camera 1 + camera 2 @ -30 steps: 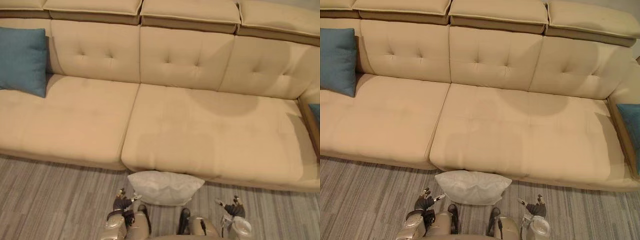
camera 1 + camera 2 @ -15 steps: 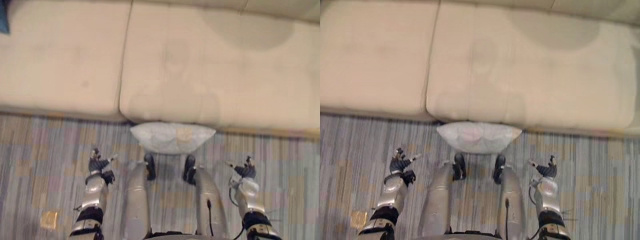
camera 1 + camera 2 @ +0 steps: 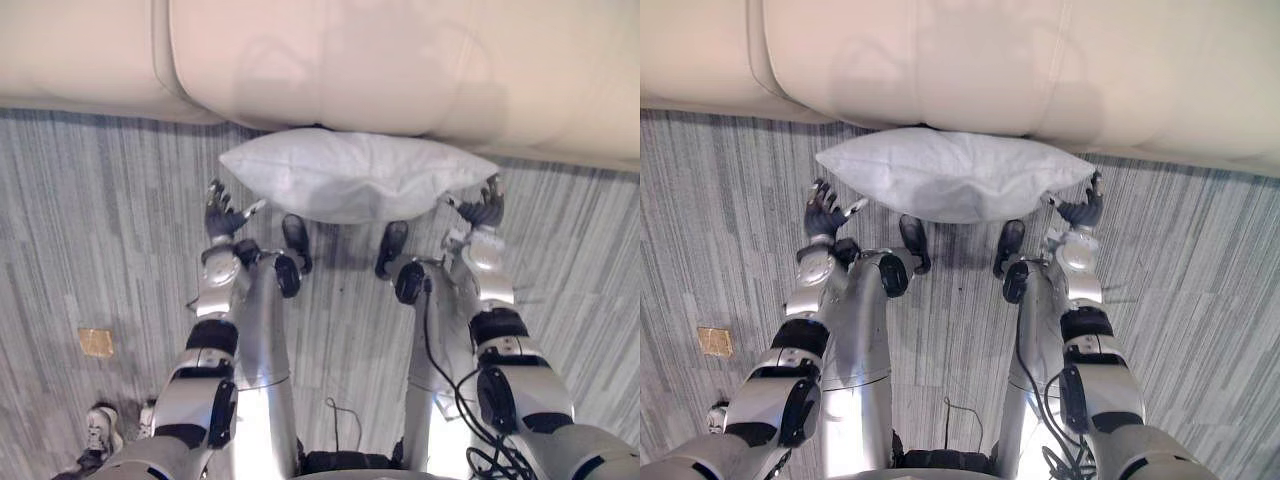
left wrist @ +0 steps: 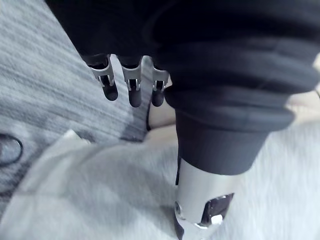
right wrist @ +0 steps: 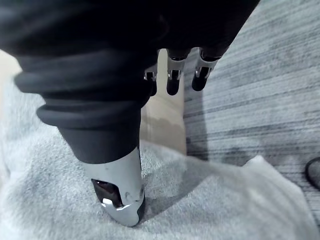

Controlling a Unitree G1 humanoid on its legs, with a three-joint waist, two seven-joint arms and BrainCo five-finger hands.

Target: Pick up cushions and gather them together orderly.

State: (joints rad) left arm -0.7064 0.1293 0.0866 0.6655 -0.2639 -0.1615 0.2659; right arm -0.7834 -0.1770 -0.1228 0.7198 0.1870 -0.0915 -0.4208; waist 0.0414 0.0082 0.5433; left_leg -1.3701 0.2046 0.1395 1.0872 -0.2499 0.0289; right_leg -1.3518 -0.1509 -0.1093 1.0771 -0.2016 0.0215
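**One cushion, one sofa, two hands**

I count one white cushion (image 3: 355,175). There is one beige sofa (image 3: 400,60), and two of its seat pads (image 3: 70,50) are visible, parted by one seam (image 3: 160,55). I have two hands here: one left hand (image 3: 222,216) and one right hand (image 3: 487,208). The grey carpet (image 3: 100,200) bears one small tan square (image 3: 96,342). I also see two shoes (image 3: 97,430), a person's.

The plump rectangular fabric cushion (image 3: 355,175) was plain white, the upholstered sofa (image 3: 400,60) plain beige, and the carpeted floor (image 3: 100,220) grey with fine streaks.
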